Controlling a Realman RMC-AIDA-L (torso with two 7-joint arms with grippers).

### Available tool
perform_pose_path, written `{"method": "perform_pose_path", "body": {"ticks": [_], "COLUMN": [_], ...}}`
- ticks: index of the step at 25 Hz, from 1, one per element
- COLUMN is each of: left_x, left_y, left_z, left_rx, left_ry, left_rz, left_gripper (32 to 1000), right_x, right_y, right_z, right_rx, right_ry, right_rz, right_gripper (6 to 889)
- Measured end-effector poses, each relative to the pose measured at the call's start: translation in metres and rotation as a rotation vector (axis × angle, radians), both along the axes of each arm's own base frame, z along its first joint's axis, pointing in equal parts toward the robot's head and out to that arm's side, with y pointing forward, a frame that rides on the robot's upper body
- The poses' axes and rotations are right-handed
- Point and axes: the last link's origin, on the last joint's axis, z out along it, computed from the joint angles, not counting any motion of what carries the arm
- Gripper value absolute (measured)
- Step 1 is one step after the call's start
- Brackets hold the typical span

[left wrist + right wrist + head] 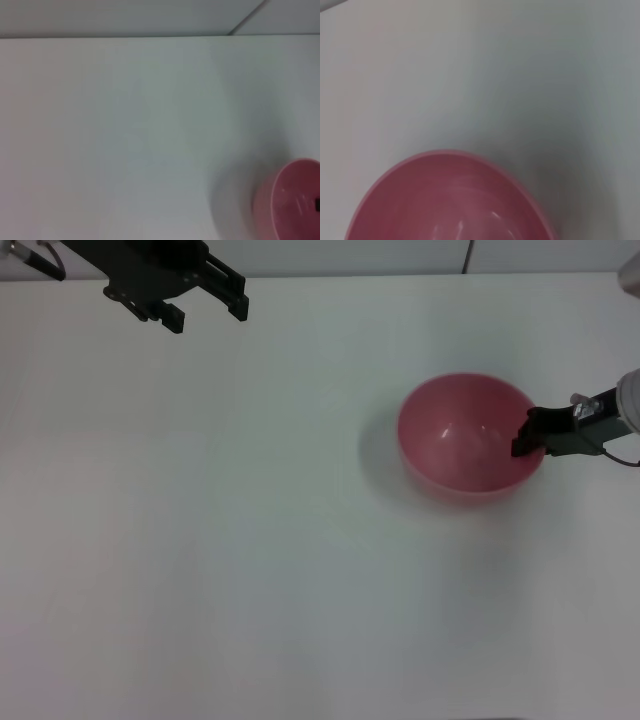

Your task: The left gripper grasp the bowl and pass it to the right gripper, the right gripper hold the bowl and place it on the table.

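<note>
Pink bowl [462, 440] upright on table [250, 570], right gripper [527, 436] at rim.

Left claw [205, 302] raised far-left, spread; right claw [528, 436] reaches low.

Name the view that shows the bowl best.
The head view: the whole bowl sits on the table, with the right gripper at its rim. The right wrist view shows only part of its inside; the left wrist view catches just a piece at the frame edge.
</note>
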Motion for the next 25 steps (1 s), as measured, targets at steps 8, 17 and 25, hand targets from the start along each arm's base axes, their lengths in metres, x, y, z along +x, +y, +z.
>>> {"method": "perform_pose_path", "body": {"ticks": [8, 17, 25], "left_x": [-0.0003, -0.0032, -0.0019], "left_y": [0.0, -0.0007, 0.0], "left_z": [0.0001, 0.0, 0.0005], "left_rx": [0.001, 0.0, 0.004], "left_ry": [0.0, 0.001, -0.01], "left_rz": [0.001, 0.005, 0.003], "left_gripper": [862, 862, 863], "right_x": [-0.0008, -0.0008, -0.0007], "right_y": [0.0013, 0.0044, 0.004], "right_z": [0.0007, 0.0014, 0.0016], "right_rx": [0.007, 0.027, 0.02], "right_ry": [0.002, -0.006, -0.011], "right_rz": [0.002, 0.01, 0.012], "right_gripper": [118, 327, 597]}}
